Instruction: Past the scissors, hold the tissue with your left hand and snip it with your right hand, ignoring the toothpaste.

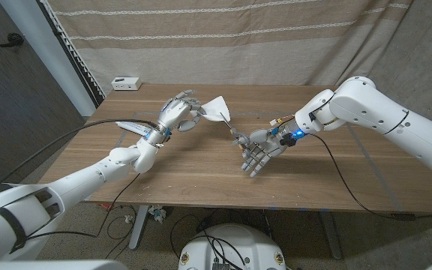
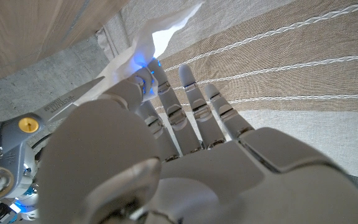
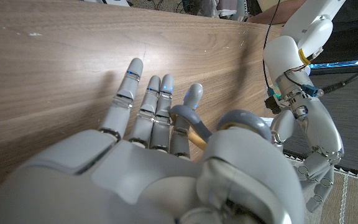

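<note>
Two hands are up over the wooden table [image 1: 201, 176], and you have something in each. Your left hand [image 1: 177, 114] pinches the white tissue [image 1: 217, 109] at one edge, holding it lifted above the far side of the table, its other fingers spread. Your right hand [image 1: 263, 148] holds the scissors [image 1: 238, 133] by their grey handles, blades pointing at the tissue's lower corner, just beside it. Whether the blades touch the tissue, you cannot tell.

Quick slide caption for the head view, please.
Left hand holds the tissue up while right hand brings scissors to its lower edge.
</note>
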You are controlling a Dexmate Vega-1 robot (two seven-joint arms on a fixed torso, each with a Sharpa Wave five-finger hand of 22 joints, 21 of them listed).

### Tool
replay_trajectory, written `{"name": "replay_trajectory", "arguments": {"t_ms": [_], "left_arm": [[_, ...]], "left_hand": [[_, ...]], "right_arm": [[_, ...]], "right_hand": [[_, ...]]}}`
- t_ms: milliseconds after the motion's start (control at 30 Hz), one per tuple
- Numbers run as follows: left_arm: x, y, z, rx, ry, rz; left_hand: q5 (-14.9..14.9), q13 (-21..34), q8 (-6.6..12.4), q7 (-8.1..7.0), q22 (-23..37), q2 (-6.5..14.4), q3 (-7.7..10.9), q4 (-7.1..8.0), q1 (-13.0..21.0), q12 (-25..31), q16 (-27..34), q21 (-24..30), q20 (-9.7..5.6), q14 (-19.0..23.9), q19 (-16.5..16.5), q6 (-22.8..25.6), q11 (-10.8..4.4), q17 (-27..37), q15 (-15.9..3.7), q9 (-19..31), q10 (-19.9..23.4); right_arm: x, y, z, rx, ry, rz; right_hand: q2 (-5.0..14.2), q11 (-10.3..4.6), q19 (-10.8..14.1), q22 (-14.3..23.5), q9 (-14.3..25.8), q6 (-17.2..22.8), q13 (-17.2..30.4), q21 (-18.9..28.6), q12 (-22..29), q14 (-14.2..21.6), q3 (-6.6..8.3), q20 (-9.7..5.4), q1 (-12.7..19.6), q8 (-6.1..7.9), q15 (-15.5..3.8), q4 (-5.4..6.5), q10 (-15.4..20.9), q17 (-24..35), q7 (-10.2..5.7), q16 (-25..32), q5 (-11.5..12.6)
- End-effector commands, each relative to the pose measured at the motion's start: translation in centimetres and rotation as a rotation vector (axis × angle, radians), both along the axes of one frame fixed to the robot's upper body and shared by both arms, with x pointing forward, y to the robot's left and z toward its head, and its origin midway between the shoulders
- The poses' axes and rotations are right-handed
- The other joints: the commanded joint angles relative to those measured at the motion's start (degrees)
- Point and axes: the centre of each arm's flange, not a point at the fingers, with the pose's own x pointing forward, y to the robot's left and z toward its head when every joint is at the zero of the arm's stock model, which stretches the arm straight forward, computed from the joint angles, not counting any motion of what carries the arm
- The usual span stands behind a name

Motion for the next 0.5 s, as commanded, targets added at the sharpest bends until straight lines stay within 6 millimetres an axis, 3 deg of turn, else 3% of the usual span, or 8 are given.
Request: {"name": "replay_trajectory", "arguments": {"t_ms": [33,200,300,500], "left_arm": [[0.06,-0.17,0.02,-0.006,0.003,-0.003],[0.06,-0.27,-0.08,-0.006,0.007,-0.005],[0.05,-0.37,-0.09,-0.007,0.007,-0.007],[-0.03,-0.48,-0.11,-0.004,0.007,-0.009]], "left_hand": [[0.4,0.1,0.22,-0.02,0.1,0.3,0.53,-0.03,0.7,0.3,-0.2,0.3,-0.11,0.1,-0.1,0.4,-0.82,0.1,-7.82,0.0,1.1],[0.3,0.1,0.23,-0.02,0.1,0.3,0.52,-0.04,0.7,0.3,-0.2,0.3,-0.08,0.1,0.0,0.4,-0.82,0.2,-7.84,0.0,1.2],[0.3,0.1,0.23,-0.02,0.1,0.3,0.55,-0.03,0.7,0.2,-0.2,0.4,-0.06,0.1,0.0,0.4,-0.81,0.2,-7.82,0.0,1.2],[0.3,0.1,0.25,-0.01,0.1,0.3,0.49,-0.1,0.8,0.2,-0.1,0.4,-0.12,0.2,0.0,0.4,-0.81,0.3,-7.85,0.0,1.2]], "right_arm": [[0.14,0.03,-0.01,0.017,-0.001,-0.006],[0.08,-0.08,-0.12,0.024,-0.004,-0.011],[0.04,-0.05,-0.24,0.032,-0.006,-0.01],[0.04,0.01,-0.4,0.037,-0.003,-0.01]], "right_hand": [[0.93,-1.17,1.1,0.4,-0.2,0.7,1.4,0.6,1.9,1.8,1.44,-1.79,0.7,-0.45,-1.86,0.47,1.4,1.3,1.93,0.9,-0.1],[1.25,-2.06,1.8,0.7,-1.3,1.0,3.1,1.0,4.1,3.2,3.68,-2.99,0.9,-1.58,-3.12,1.54,2.4,3.0,1.16,2.2,-0.4],[1.49,-3.33,2.1,1.1,-2.1,1.4,5.0,1.4,6.8,3.5,5.93,-4.04,1.1,-2.48,-4.16,2.67,4.6,4.6,0.5,3.1,-0.8],[1.75,-4.15,2.2,1.8,-3.6,2.7,8.3,2.1,10.4,4.3,10.24,-5.44,1.8,-3.85,-5.33,4.48,5.0,7.4,-0.64,4.7,-1.2]]}}
